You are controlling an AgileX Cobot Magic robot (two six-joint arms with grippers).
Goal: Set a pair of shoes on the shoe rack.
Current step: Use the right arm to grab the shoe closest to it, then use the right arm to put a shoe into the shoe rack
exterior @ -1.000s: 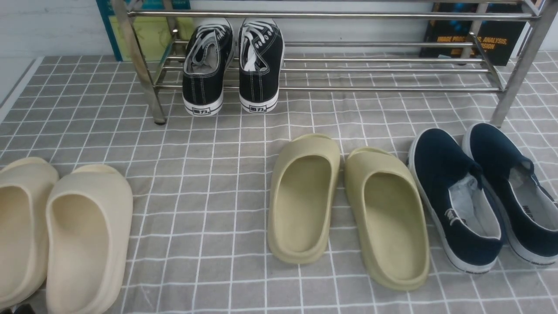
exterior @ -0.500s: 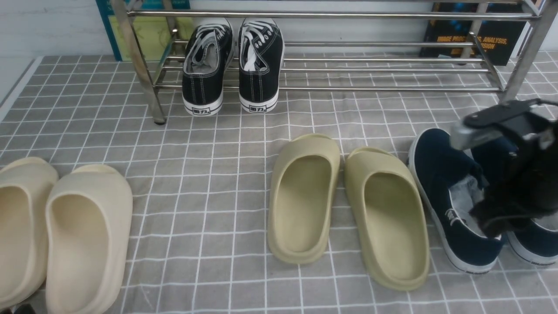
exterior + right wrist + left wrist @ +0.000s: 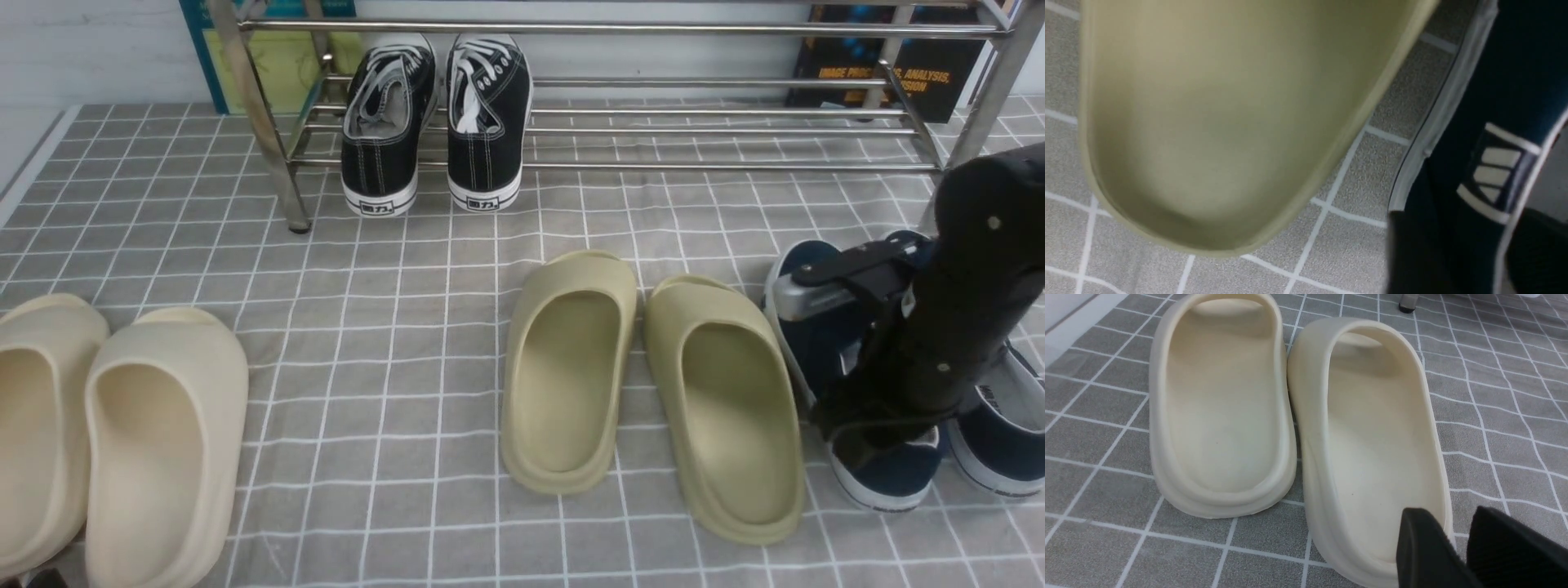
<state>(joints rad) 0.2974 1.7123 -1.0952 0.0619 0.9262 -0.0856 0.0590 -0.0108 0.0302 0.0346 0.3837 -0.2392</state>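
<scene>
Front view: your navy shoes [image 3: 894, 480] at 4 o'clock, toes toward 11. Right gripper [image 3: 861, 441] straddles one's collar, can't tell if clamped. Left gripper [image 3: 1453, 522] barely parted, empty. Book [image 3: 886, 77] at 1 o'clock reads "ANALYSIS".

The sneakers [image 3: 482, 139] are resting on the rack [image 3: 735, 167] at eleven o'clock; the slip-on shoes [image 3: 891, 478] are lying, seemingly together, at four.

Shoes [image 3: 891, 478] of matt canvas, shoe rack [image 3: 694, 167] of shiny metal, olive slippers [image 3: 563, 376] of smooth foam.
</scene>
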